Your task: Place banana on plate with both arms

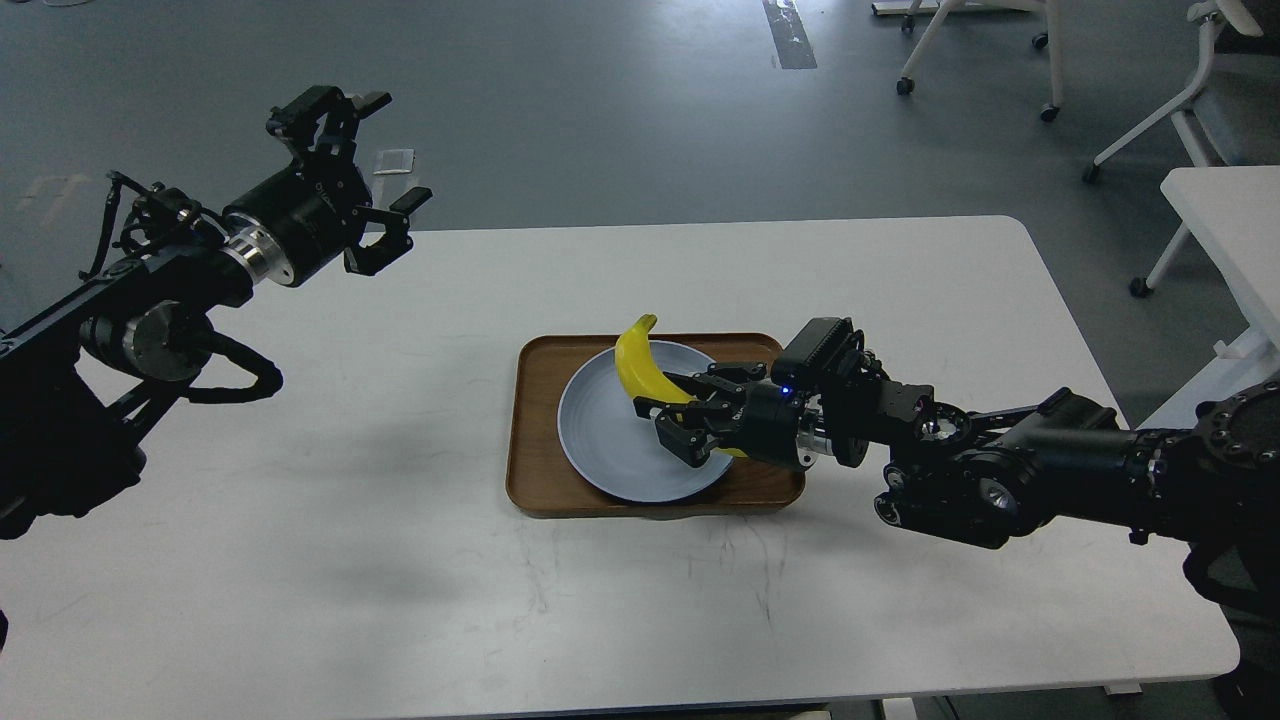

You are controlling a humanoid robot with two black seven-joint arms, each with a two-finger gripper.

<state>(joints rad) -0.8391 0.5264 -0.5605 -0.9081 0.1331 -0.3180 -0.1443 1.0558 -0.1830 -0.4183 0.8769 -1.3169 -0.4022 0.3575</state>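
Note:
The yellow banana (641,364) is held in my right gripper (672,412), curved and tilted with its upper tip up, over the right half of the pale blue-grey plate (597,432). I cannot tell whether its lower end touches the plate. The plate sits on a brown wooden tray (534,470) in the middle of the white table. My right gripper is shut on the banana's lower half, which it partly hides. My left gripper (368,170) is open and empty, raised above the table's far left edge, well apart from the plate.
The white table (400,560) has bare surface all around the tray. My right arm (1000,470) stretches low over the table from the right. Chairs (1180,90) and another white table (1225,225) stand on the grey floor at the back right.

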